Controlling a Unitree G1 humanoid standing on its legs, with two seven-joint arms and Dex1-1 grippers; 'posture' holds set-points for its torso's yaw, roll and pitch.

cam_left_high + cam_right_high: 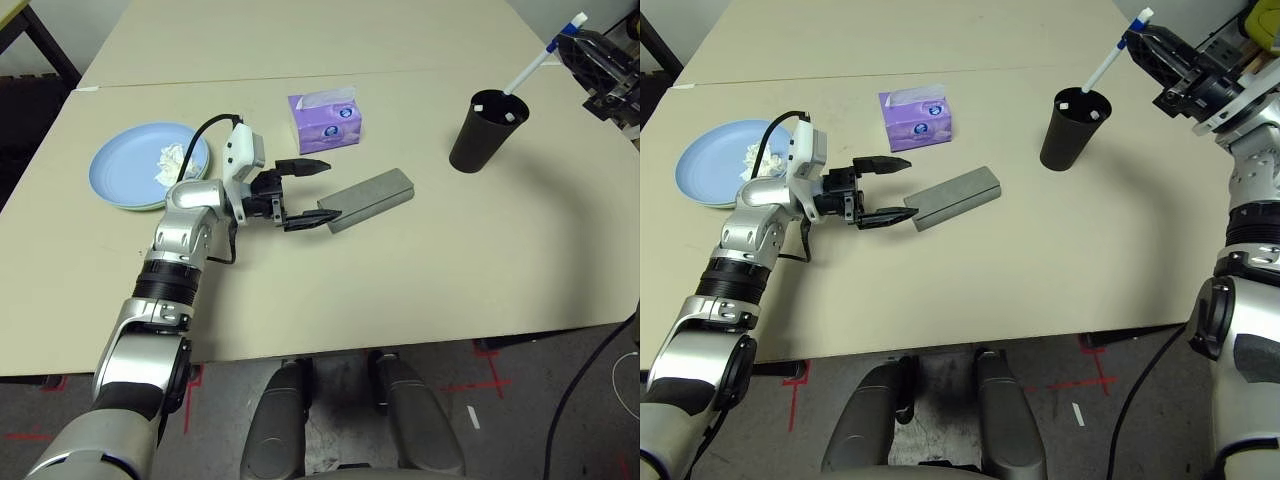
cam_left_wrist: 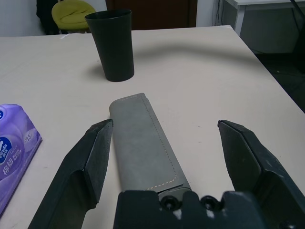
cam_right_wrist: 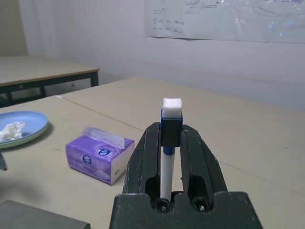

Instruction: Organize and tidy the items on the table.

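The grey glasses case [image 1: 372, 199] lies slantwise in the middle of the table [image 1: 420, 290]. My left gripper [image 1: 322, 190] is open, and the case's near end lies below its fingertips. At the far left a light blue plate [image 1: 130, 160] rests on a pale green plate [image 1: 122, 206] and carries a crumpled white tissue [image 1: 170, 164]. High at the right, my right gripper [image 1: 1143, 42] is shut on a white and blue pen [image 1: 1108, 62], which slants down towards the black cup [image 1: 1072, 128].
A purple tissue box [image 1: 326, 120] stands just beyond the left gripper and the case. The tall black cup stands to the right of the case, with bare table between them. A second table [image 1: 300, 30] joins on at the back.
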